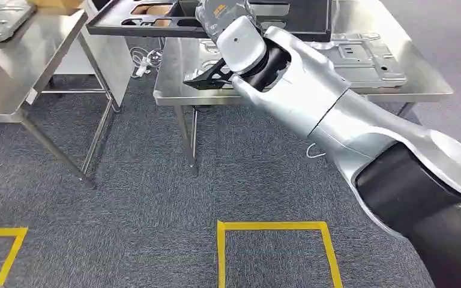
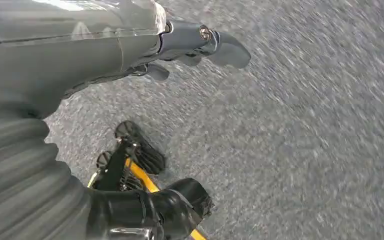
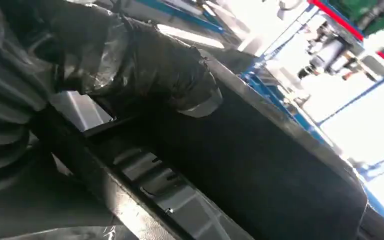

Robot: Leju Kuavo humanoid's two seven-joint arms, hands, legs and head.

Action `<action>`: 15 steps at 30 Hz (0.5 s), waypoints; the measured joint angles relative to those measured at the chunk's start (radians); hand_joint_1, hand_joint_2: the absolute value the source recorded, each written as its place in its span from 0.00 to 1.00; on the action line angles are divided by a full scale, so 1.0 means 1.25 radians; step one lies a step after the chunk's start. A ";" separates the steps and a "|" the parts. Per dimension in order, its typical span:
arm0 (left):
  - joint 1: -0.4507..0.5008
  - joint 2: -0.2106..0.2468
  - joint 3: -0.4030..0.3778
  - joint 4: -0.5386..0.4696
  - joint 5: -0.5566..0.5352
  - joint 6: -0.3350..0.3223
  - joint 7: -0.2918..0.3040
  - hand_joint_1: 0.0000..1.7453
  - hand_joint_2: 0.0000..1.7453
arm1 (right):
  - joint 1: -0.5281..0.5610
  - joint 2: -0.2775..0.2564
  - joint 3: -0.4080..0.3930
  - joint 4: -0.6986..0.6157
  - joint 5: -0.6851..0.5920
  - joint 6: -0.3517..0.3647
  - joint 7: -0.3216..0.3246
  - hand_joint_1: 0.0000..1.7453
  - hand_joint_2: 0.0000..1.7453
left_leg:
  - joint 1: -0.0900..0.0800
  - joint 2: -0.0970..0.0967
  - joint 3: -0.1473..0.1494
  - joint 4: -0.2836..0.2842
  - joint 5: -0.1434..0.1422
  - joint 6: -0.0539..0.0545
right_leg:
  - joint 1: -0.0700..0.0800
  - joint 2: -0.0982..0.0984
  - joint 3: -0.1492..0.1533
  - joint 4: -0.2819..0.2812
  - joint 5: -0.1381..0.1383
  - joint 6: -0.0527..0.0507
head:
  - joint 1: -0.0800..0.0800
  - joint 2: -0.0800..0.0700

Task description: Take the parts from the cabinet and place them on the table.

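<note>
Black part point(image 1: 156, 15); steel-grey table point(image 1: 420, 84); yellow-taped grey carpet point(image 1: 156, 198).

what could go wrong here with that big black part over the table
The right hand seems to hold the long black part near its middle, and much of it overhangs the table edge, so it could tip or swing. A metal panel already lies on the table; setting the part down might scrape or shift it. The neighbouring table stands close, so a swinging end could strike it.
</note>
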 joint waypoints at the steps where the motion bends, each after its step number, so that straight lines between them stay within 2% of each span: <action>1: 0.001 0.001 0.000 0.000 0.002 -0.001 -0.001 0.00 1.00 | 0.000 0.000 0.000 0.000 0.000 0.000 0.000 1.00 1.00 | -0.004 0.011 -0.001 -0.001 0.001 0.000 | -0.009 0.012 -0.005 0.000 0.003 0.005 | -0.001 0.000; 3: 0.000 0.003 -0.004 0.000 0.008 -0.001 -0.002 0.00 1.00 | 0.002 -0.002 0.000 0.000 0.000 0.000 0.000 1.00 1.00 | -0.009 0.026 0.001 -0.004 0.001 0.003 | -0.015 0.031 -0.007 -0.006 0.008 0.017 | -0.001 0.000; 4: -0.002 0.002 -0.007 0.000 0.009 -0.002 -0.003 0.00 1.00 | 0.000 -0.002 0.000 -0.001 0.000 0.000 -0.001 1.00 1.00 | -0.001 0.040 0.009 -0.015 0.005 0.010 | -0.006 0.042 -0.006 -0.009 0.008 0.023 | -0.001 0.000; 5: -0.002 0.001 -0.013 -0.001 0.012 -0.004 -0.004 0.00 1.00 | -0.001 -0.004 0.000 -0.001 0.000 0.000 -0.001 1.00 1.00 | 0.001 0.056 0.017 -0.025 0.008 0.012 | -0.006 0.012 -0.008 0.000 0.000 0.023 | 0.000 0.000; 6: 0.000 0.002 -0.015 -0.001 0.014 -0.004 -0.003 0.00 1.00 | -0.004 -0.005 0.000 -0.001 0.000 0.000 0.000 1.00 1.00 | 0.002 0.064 0.021 -0.030 0.007 0.018 | -0.003 -0.042 -0.024 0.035 -0.023 0.027 | 0.004 0.000; 7: 0.003 0.001 -0.016 -0.001 0.014 -0.006 -0.003 0.00 1.00 | -0.007 -0.005 0.000 -0.001 0.000 0.000 0.000 1.00 1.00 | 0.000 0.075 0.023 -0.030 0.007 0.019 | -0.006 -0.076 -0.055 0.095 -0.052 0.032 | 0.004 0.000; 8: 0.004 0.001 -0.016 -0.001 0.015 -0.006 -0.003 0.00 1.00 | -0.006 -0.003 0.000 -0.001 0.000 0.000 -0.002 1.00 1.00 | 0.000 0.087 0.025 -0.029 0.004 0.020 | -0.010 -0.092 -0.090 0.162 -0.078 0.036 | 0.003 0.000; 9: 0.003 0.001 -0.016 -0.001 0.015 -0.006 -0.003 0.00 1.00 | -0.004 -0.002 0.000 -0.001 -0.001 0.000 -0.002 1.00 1.00 | 0.001 0.099 0.026 -0.029 0.002 0.020 | -0.014 -0.098 -0.119 0.214 -0.092 0.040 | 0.004 0.000; 10: 0.003 0.001 -0.016 -0.001 0.015 -0.006 -0.003 0.00 1.00 | -0.002 -0.002 0.000 -0.001 -0.001 0.000 -0.002 1.00 1.00 | 0.002 0.109 0.028 -0.028 -0.001 0.019 | -0.020 -0.100 -0.135 0.236 -0.089 0.044 | 0.003 0.000; 11: 0.004 0.001 -0.017 -0.001 0.015 -0.006 -0.003 0.00 1.00 | -0.001 -0.003 0.000 -0.001 -0.001 0.001 -0.002 1.00 1.00 | 0.003 0.119 0.031 -0.028 -0.004 0.017 | -0.025 -0.103 -0.129 0.215 -0.067 0.047 | 0.004 0.000; 12: 0.004 0.000 -0.017 -0.001 0.015 -0.006 -0.003 0.00 1.00 | -0.001 -0.003 0.000 -0.001 -0.001 0.001 -0.002 1.00 1.00 | 0.004 0.128 0.035 -0.027 -0.007 0.015 | -0.028 -0.106 -0.103 0.163 -0.035 0.049 | 0.004 0.000; 13: 0.003 -0.002 -0.017 -0.001 0.015 -0.006 -0.003 0.00 1.00 | -0.003 -0.003 0.000 -0.001 -0.001 0.001 -0.002 1.00 1.00 | 0.005 0.137 0.041 -0.026 -0.012 0.010 | -0.029 -0.118 -0.063 0.084 0.004 0.050 | 0.003 0.000; 14: 0.004 -0.002 -0.017 -0.001 0.015 -0.006 -0.003 0.00 1.00 | -0.004 -0.003 0.000 -0.001 -0.001 0.001 -0.001 1.00 1.00 | 0.005 0.147 0.046 -0.023 -0.018 0.005 | -0.027 -0.151 -0.022 0.003 0.032 0.049 | 0.004 0.000; 15: 0.004 0.001 -0.017 -0.001 0.015 -0.006 -0.003 0.00 1.00 | -0.005 -0.006 0.000 -0.001 -0.001 0.001 0.000 1.00 1.00 | -0.001 0.153 0.048 -0.023 -0.022 -0.001 | -0.013 -0.181 -0.017 -0.004 0.015 0.042 | 0.004 0.000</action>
